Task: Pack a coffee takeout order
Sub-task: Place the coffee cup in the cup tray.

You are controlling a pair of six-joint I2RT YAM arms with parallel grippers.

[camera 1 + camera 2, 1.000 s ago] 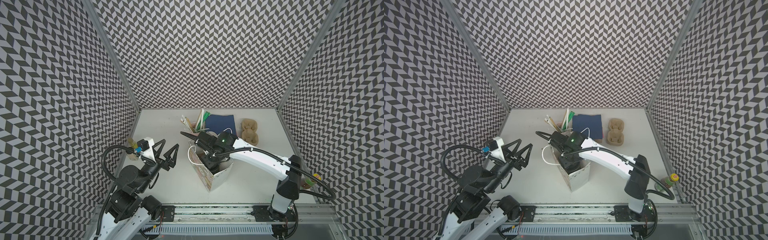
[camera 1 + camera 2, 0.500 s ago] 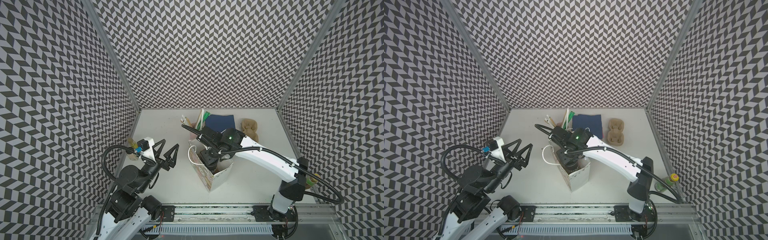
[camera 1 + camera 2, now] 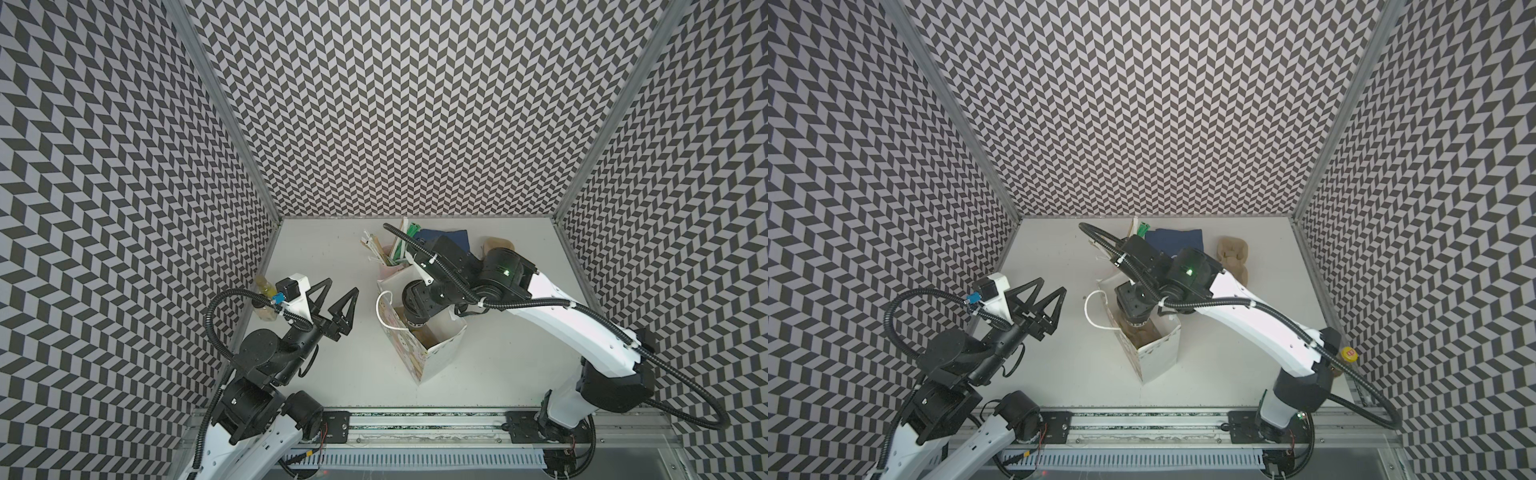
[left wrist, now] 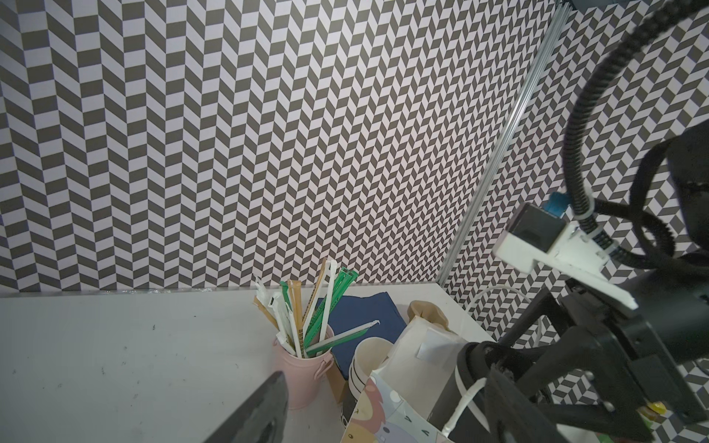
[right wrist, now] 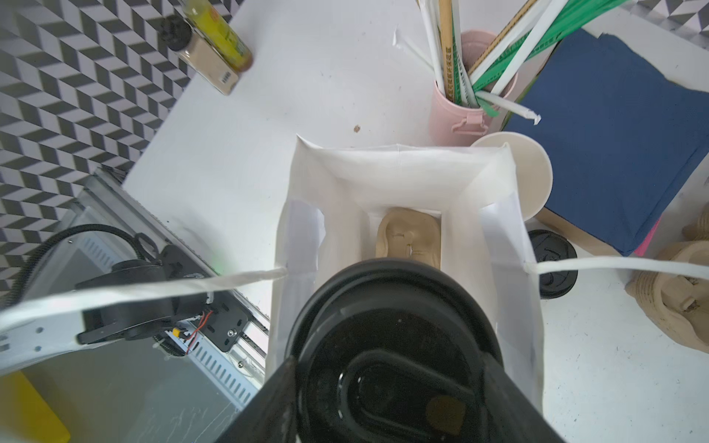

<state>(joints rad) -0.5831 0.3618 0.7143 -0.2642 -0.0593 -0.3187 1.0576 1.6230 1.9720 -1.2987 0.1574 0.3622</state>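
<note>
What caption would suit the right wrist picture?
Right end effector holding a lidded cup above the pulp carrier inside a paper bag.

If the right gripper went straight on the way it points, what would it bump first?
The right gripper holds the lidded cup at the mouth of the paper bag. Going straight down, the cup would likely land on the tan carrier at the bag's bottom first; depth is unclear.

Bright even light, soft shadows
</note>
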